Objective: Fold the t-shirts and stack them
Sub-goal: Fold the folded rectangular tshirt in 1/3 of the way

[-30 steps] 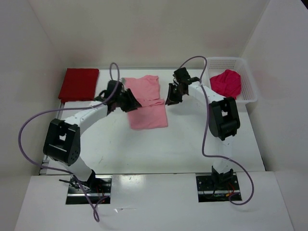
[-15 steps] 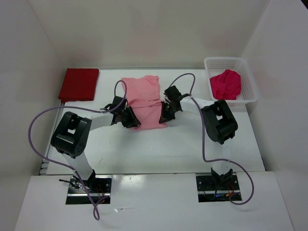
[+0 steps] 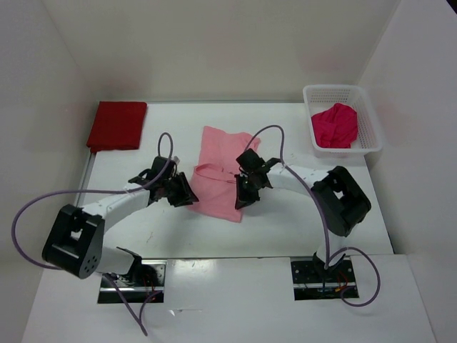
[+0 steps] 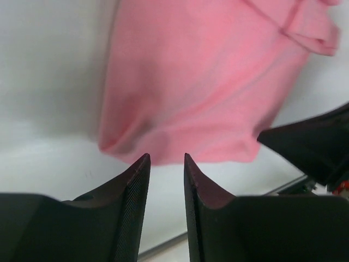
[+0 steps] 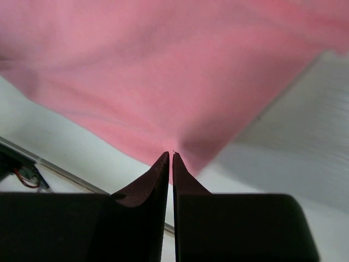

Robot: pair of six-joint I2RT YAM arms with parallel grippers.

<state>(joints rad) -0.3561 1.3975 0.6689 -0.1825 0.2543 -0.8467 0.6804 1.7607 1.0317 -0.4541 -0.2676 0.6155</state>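
The light pink t-shirt [image 3: 218,168] lies mid-table, slanting toward the near edge. My left gripper [image 3: 187,194] is at its near left corner. In the left wrist view the jaws [image 4: 167,158] stand a little apart, with the shirt's hem [image 4: 202,82] just past their tips and bare table between them. My right gripper [image 3: 241,200] is at the near right corner, shut with its tips [image 5: 169,154] on the pink hem [image 5: 163,71]. The dark red t-shirt [image 3: 116,126] lies folded at the far left. The magenta-crimson t-shirt [image 3: 335,123] is bunched in the basket.
The white mesh basket [image 3: 371,139] stands at the far right corner. White walls close in the table at the back and both sides. My right gripper's dark body shows at the right edge of the left wrist view [image 4: 313,144].
Both grippers have moved toward the near edge of the table. The pink shirt has come nearer with them and now lies slanted, its near hem lower in the top view.
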